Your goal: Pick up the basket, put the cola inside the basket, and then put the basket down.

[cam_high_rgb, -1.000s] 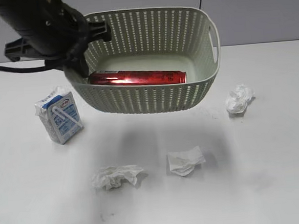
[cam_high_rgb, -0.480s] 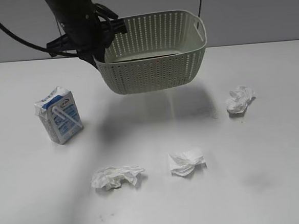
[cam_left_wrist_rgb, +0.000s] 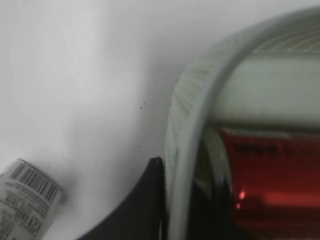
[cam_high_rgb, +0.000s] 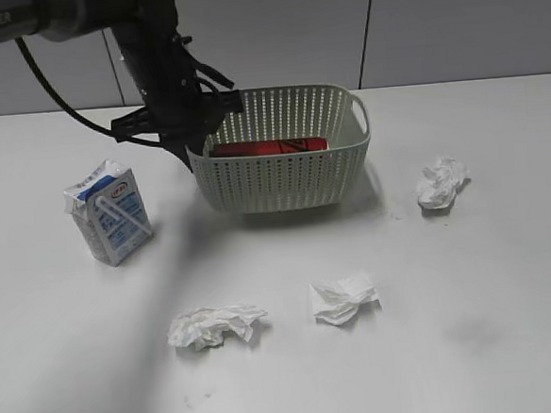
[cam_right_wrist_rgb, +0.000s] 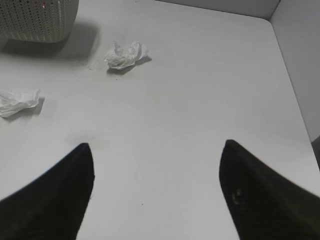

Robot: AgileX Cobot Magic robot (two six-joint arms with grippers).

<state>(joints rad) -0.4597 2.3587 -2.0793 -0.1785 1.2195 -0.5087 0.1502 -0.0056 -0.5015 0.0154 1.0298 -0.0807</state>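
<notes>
The pale green slotted basket (cam_high_rgb: pixel 283 178) hangs just above the white table at the back centre. The red cola can (cam_high_rgb: pixel 268 147) lies on its side inside it. My left gripper (cam_high_rgb: pixel 196 146) is shut on the basket's left wall. In the left wrist view one black finger is outside the basket's rim (cam_left_wrist_rgb: pixel 192 150) and one inside, my left gripper (cam_left_wrist_rgb: pixel 187 200) pinching the wall, with the cola (cam_left_wrist_rgb: pixel 272 185) beside it. My right gripper (cam_right_wrist_rgb: pixel 156 150) is open and empty over bare table, out of the exterior view.
A blue-and-white milk carton (cam_high_rgb: pixel 108 211) stands left of the basket. Crumpled tissues lie at the front left (cam_high_rgb: pixel 215 325), front centre (cam_high_rgb: pixel 343 299) and right (cam_high_rgb: pixel 441 182). The right wrist view shows a basket corner (cam_right_wrist_rgb: pixel 37 20), two tissues (cam_right_wrist_rgb: pixel 126 55) (cam_right_wrist_rgb: pixel 18 102) and a wall on the right.
My left gripper carried the basket with the cola from high and near the camera down to just above the table. The basket went from tilted high in the air to nearly level just above the surface.
</notes>
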